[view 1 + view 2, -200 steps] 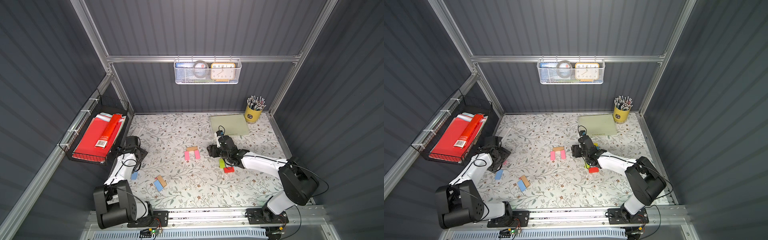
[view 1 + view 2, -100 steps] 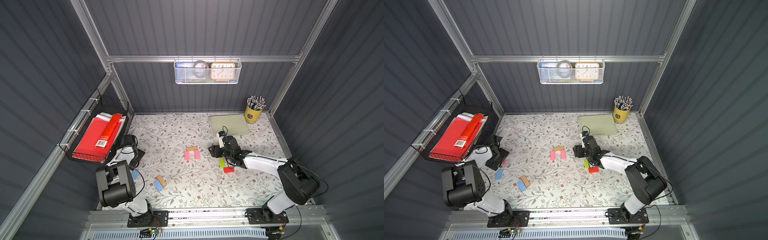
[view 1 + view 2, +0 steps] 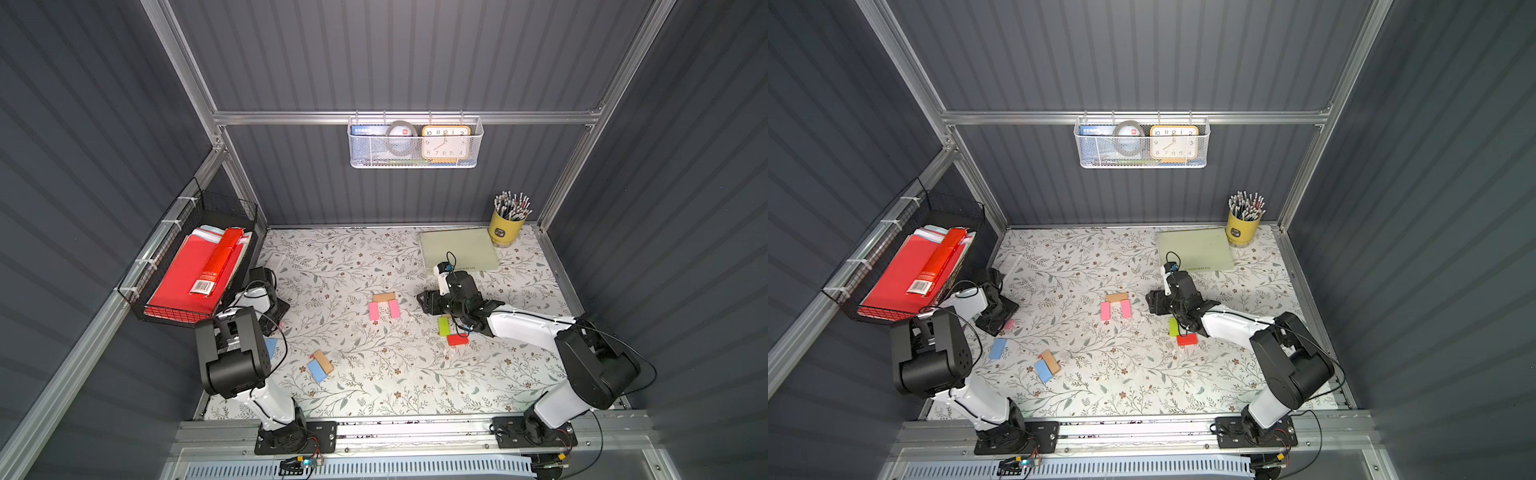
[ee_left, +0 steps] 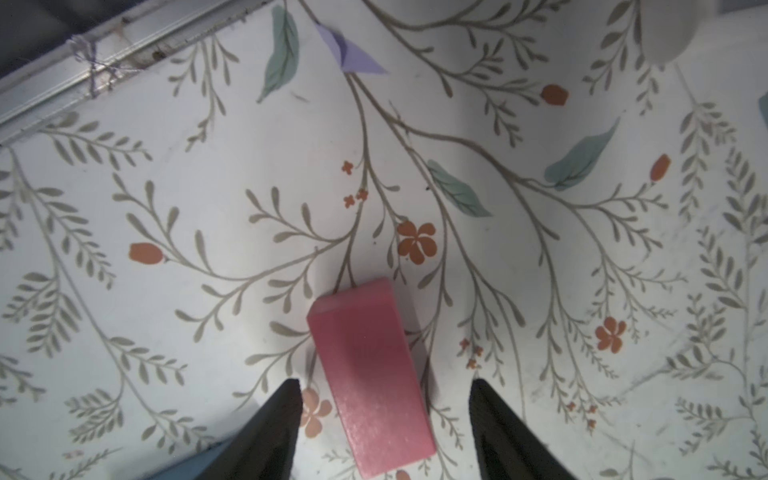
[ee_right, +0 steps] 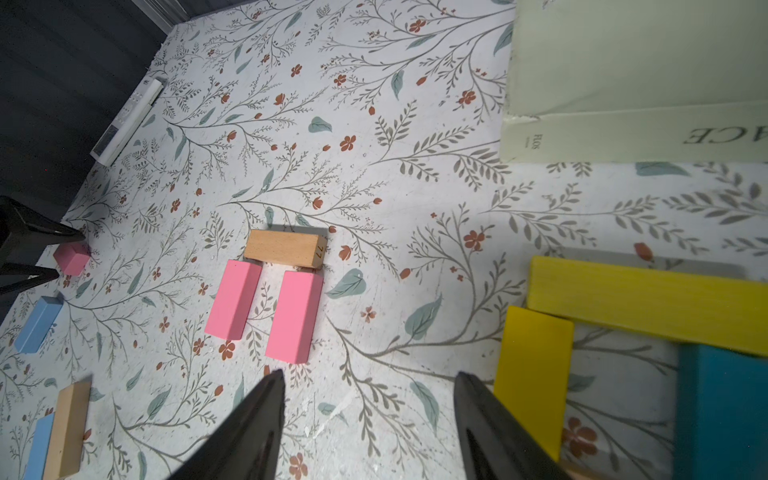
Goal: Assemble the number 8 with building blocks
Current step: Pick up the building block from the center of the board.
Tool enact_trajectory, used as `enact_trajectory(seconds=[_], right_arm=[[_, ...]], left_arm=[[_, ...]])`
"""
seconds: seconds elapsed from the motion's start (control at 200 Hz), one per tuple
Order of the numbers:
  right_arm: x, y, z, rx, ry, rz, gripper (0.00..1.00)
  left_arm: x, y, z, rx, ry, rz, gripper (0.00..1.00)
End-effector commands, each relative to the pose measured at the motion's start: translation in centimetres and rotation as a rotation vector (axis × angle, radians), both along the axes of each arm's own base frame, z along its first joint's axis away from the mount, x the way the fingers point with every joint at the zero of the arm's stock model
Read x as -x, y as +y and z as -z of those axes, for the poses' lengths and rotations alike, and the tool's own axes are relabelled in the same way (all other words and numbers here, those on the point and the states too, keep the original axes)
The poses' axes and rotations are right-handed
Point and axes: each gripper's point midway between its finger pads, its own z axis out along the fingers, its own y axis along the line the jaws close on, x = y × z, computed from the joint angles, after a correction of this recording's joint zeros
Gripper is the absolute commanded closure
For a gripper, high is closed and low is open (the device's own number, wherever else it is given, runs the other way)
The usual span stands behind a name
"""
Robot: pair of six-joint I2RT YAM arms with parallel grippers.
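The left gripper [image 4: 384, 384] has its jaws apart, one on each side of a loose pink block [image 4: 368, 365]. There is a gap on both sides, so it holds nothing yet. This block lies flat on the table [image 4: 249, 166], far from the tan block [image 3: 384, 297], out on the robot's left. The tan block has two pink blocks [image 3: 373, 311] touching its near side, like an upside-down U. The loose block sits crooked between the jaws. If they squeeze now, one jaw may hit a corner first, and the block may spin or slide away. It may also get pinched only near its end and tip when lifted. A blue block [image 3: 998, 348] lies close by and could get bumped. The right gripper [image 5: 368, 378] is open too and empty. It is near the tan block on its right side, next to a yellow block [image 5: 534, 374]. If both arms go to the tan block together, they may knock those three blocks apart.
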Motion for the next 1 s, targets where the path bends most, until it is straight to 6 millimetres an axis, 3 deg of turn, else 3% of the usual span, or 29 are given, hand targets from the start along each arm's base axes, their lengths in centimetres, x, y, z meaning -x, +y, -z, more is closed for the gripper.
enact_trajectory(seconds=[0.0,0.25,0.545,0.64,0.77,0.875,0.99], right_arm=[[0.1,-0.2,0.6,-0.001,0.012,0.002,0.32],[0.1,-0.3,1.1,0.003,0.029,-0.002,0.32],[0.0,-0.3,1.4,0.001,0.042,-0.002,0.32],[-0.1,-0.5,1.4,0.003,0.040,0.003,0.32],[-0.3,-1.0,1.3,0.010,0.039,0.014,0.32],[-0.6,-1.6,1.0,0.034,0.027,0.019,0.32],[-1.1,-2.7,0.2,0.068,0.005,0.045,0.32]], left_arm=[[-0.5,0.4,-0.1,0.003,0.008,-0.006,0.36],[-0.2,0.4,1.2,0.015,0.067,-0.005,0.44],[0.1,0.5,1.1,0.006,0.070,-0.010,0.63],[0.0,1.1,0.2,-0.042,0.065,0.013,0.68],[-0.6,-0.1,-1.6,-0.024,0.004,0.049,0.76],[-1.4,-1.9,-4.6,-0.071,-0.047,0.103,0.78],[-2.8,-5.6,-8.3,-0.144,-0.099,0.210,0.79]])
